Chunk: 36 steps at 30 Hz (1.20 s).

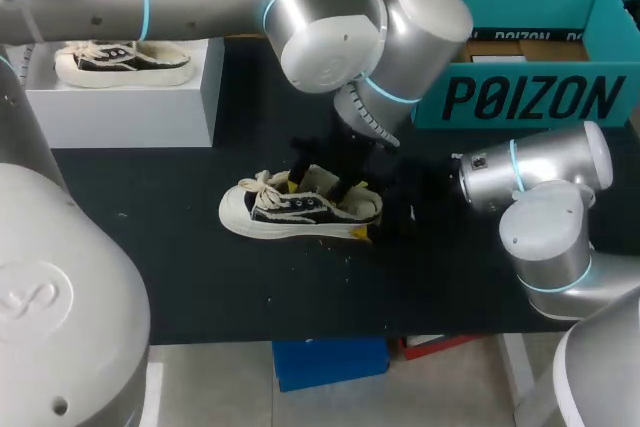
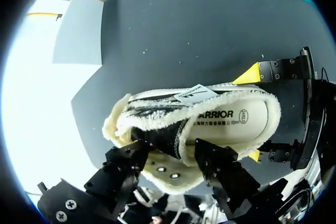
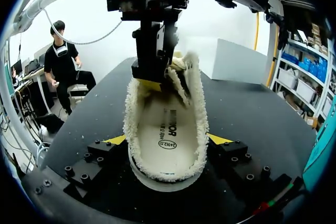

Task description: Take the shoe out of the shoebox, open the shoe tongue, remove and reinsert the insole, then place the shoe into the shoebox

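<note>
- Yellow-tipped right gripper point(image 3: 168, 140) clamps the shoe point(image 3: 137, 109) at the heel, with one tip pressed on each side.
- Left gripper point(image 2: 170, 156) comes down on the shoe from above, at the front end of the opening just behind the laces. I cannot tell whether it is gripping anything.
- In the head view the left arm reaches in from 10 o'clock past the middle. The right arm comes in from 3 o'clock.
- The shoe stands upright on its sole on the black table point(image 1: 150, 247), near the middle. Its toe points to 9 o'clock and its heel to 3 o'clock.
- It is black canvas with a cream sole and white laces, and a cream fleece collar point(image 3: 200, 108) rims the opening.
- The pale insole point(image 3: 167, 124) lies flat inside the shoe, print side up.
- The teal shoebox point(image 1: 520, 97) stands open at 2 o'clock from the shoe, well apart from it, at the table's far edge.
- A white block point(image 1: 120, 107) sits at 10 o'clock from the shoe, with a second shoe point(image 1: 120, 59) of the same kind on top.
</note>
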Each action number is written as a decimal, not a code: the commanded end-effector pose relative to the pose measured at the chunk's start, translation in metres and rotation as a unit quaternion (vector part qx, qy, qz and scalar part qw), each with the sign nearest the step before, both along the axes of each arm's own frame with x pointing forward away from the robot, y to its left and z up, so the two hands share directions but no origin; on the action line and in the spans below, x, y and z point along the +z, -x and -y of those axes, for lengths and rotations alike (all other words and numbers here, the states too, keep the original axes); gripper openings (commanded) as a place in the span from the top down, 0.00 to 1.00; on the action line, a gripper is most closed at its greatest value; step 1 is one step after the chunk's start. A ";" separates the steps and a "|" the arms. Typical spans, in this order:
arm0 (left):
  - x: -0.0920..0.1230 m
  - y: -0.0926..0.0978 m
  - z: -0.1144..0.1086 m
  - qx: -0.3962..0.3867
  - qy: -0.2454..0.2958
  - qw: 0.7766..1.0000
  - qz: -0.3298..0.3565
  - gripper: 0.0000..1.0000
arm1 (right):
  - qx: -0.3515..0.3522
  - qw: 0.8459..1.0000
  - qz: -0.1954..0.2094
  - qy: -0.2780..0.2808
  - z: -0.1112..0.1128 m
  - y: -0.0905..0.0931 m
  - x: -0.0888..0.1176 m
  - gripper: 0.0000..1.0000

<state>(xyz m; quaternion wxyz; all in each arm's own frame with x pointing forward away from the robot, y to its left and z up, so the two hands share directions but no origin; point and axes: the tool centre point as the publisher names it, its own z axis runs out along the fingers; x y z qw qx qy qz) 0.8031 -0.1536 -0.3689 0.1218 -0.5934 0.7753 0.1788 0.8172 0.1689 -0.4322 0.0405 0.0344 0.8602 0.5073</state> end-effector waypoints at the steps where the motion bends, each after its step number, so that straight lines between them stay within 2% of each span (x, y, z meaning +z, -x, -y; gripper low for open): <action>1: -0.002 0.000 0.002 -0.003 -0.008 1.000 -0.001 0.74 | -0.001 1.000 0.000 0.000 -0.001 -0.001 -0.002 1.00; 3: -0.002 -0.001 0.002 -0.009 -0.011 1.000 -0.003 0.93 | -0.001 1.000 0.000 0.000 -0.001 -0.001 -0.002 1.00; 4: -0.002 0.000 0.001 -0.013 -0.014 1.000 -0.001 0.99 | -0.001 1.000 0.000 0.000 -0.001 -0.001 -0.002 1.00; 5: -0.002 0.000 0.001 -0.014 -0.016 1.000 -0.002 1.00 | -0.001 1.000 0.000 0.000 -0.001 -0.001 -0.002 1.00; 15: 0.011 -0.004 0.002 -0.019 0.020 1.000 -0.010 1.00 | -0.001 1.000 0.000 0.000 -0.001 -0.001 -0.002 1.00; 24: 0.034 -0.008 0.003 -0.021 0.088 0.996 0.001 1.00 | -0.001 1.000 0.000 0.000 -0.001 -0.001 -0.002 1.00; 36: 0.052 -0.005 -0.015 -0.006 0.144 0.989 0.043 1.00 | -0.001 1.000 0.000 0.000 -0.001 -0.001 -0.002 1.00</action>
